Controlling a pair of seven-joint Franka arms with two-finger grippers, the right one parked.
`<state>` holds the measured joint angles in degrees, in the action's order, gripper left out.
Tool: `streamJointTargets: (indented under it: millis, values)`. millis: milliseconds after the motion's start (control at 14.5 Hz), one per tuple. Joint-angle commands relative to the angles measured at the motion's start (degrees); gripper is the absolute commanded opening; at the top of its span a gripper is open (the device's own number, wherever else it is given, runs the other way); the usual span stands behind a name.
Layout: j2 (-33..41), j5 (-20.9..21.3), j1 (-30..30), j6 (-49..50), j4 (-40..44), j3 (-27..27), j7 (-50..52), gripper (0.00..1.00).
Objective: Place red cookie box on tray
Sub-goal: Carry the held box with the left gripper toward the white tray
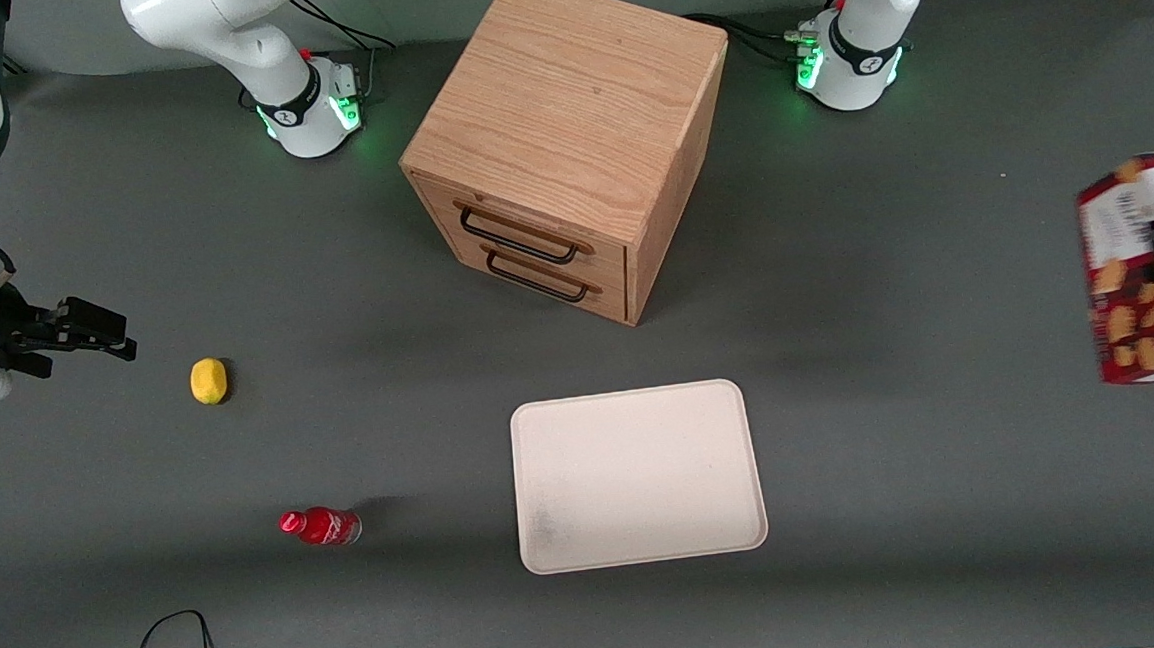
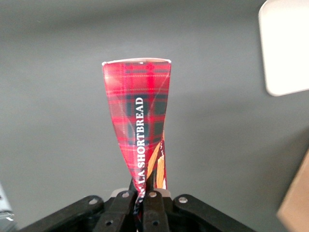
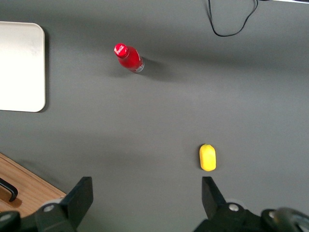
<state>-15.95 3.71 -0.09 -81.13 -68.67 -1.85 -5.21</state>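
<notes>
Gripper (image 2: 143, 195) fingers are clenching the red cookie box (image 1: 1147, 267), and we are holding it up off the table (image 1: 935, 272) at the working arm's end, at the edge of the front view. In the wrist view we are seeing the box's narrow tartan side (image 2: 137, 121) running away from the fingers (image 2: 153, 205), which are pinching it at one end, with SHORTBREAD printed along it. In the front view we are seeing the box face with its tan cookie pictures and white label panel, and the gripper's dark body is crossing the middle of it.

From the gripper, the tray (image 1: 636, 476) is lying flat on the table well apart, toward the parked arm's end and a little nearer the front camera; nothing is resting on it. We are also catching one rounded corner of it (image 2: 285, 48) in the wrist view. The wooden drawer cabinet (image 1: 566, 144) is standing farther from the front camera than the tray, its two dark handles showing. Much farther toward the parked arm's end, a small red bottle (image 1: 321, 526) and a yellow lemon (image 1: 208, 381) are lying on the table, well apart from each other.
</notes>
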Motion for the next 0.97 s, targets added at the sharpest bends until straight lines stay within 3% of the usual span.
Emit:
streamJointTargets:
  millis: [0, 552, 897]
  values:
    - [1.9, -1.0, -8.1, 0.3, -1.6, 1.3, 14.5, 0.00]
    - [-0.3, -5.0, -23.4, -3.9, -0.1, 0.7, 37.6, 0.00]
    - [-9.1, -5.4, -27.9, -7.8, 10.5, -0.3, 46.4, 0.00]
